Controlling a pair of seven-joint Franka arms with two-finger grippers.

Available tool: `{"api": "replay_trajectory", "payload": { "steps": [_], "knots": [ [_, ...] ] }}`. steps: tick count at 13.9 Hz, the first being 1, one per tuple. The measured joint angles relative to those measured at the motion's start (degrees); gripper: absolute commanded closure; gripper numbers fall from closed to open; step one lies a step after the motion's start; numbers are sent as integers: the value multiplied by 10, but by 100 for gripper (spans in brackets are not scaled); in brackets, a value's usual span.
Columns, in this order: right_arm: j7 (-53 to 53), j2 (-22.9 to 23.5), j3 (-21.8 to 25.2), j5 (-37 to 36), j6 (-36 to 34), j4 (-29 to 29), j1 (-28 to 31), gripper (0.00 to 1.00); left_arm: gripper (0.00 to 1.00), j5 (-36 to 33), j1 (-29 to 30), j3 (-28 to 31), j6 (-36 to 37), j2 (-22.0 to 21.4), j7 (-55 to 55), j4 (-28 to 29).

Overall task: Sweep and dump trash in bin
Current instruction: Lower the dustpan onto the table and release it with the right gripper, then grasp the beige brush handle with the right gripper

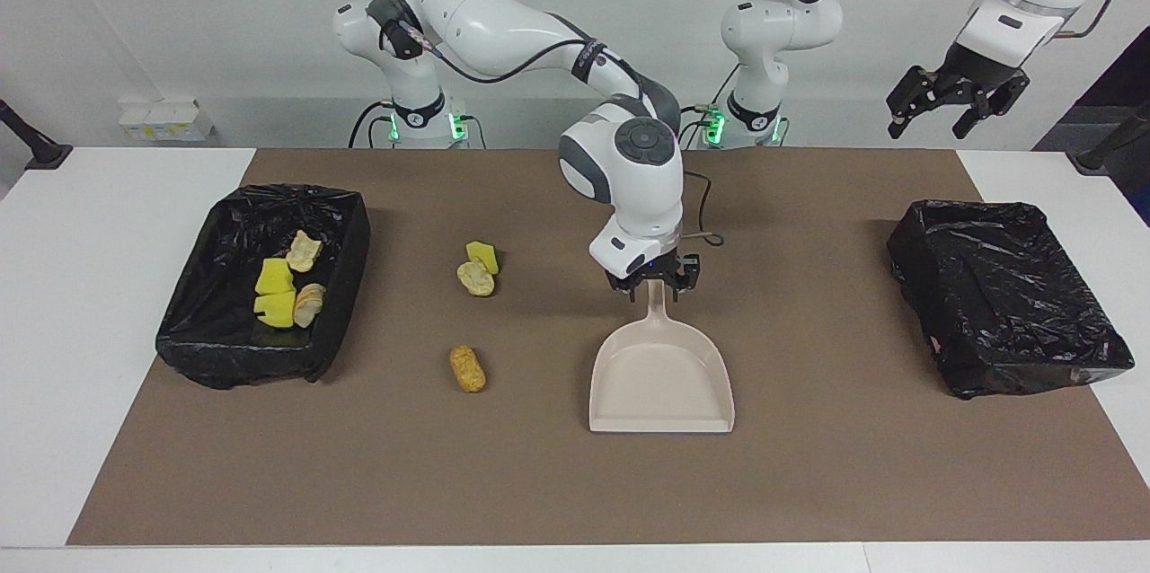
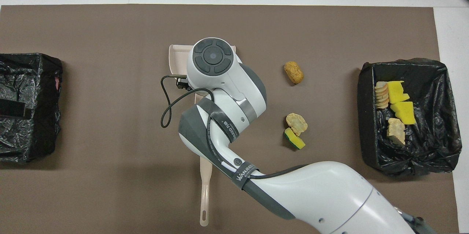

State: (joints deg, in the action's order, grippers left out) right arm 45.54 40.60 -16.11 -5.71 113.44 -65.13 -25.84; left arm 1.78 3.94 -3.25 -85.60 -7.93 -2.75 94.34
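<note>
Bin (image 1: 193, 286), right arm's end: four scraps (image 1: 280, 290) inside. Mat: three scraps (image 1: 467, 368) left. Dustpan (image 1: 662, 383) flat, mid-table; right gripper (image 1: 653, 283) over its handle, fingers parted. Left gripper (image 1: 957, 97) raised, open, waiting.

You've got seven scraps of trash: four in the open bin (image 1: 346, 223) – two yellow chunks (image 1: 275, 276) and two tan lumps (image 1: 304, 251) – and three on the mat (image 1: 809, 483): one yellow chunk (image 1: 484, 256), one tan lump (image 1: 475, 278), one orange lump (image 1: 467, 368). Two bins, counting the second bin (image 1: 1006, 295). One dustpan (image 1: 662, 380). One beige handle (image 2: 205, 193). Two arms.
</note>
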Motion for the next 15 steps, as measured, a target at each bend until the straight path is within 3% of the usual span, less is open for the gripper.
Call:
{"api": "replay_trajectory", "payload": {
  "steps": [4,8,15],
  "knots": [
    [0,-100,0,37,-48,-47,19,7,0,0,0,0,0,0,0,0],
    [11,-213,-3,46,-79,-193,14,7,0,0,0,0,0,0,0,0],
    [16,-330,-6,78,-62,-401,-5,7,0,0,0,0,0,1,0,0]
  ]
}}
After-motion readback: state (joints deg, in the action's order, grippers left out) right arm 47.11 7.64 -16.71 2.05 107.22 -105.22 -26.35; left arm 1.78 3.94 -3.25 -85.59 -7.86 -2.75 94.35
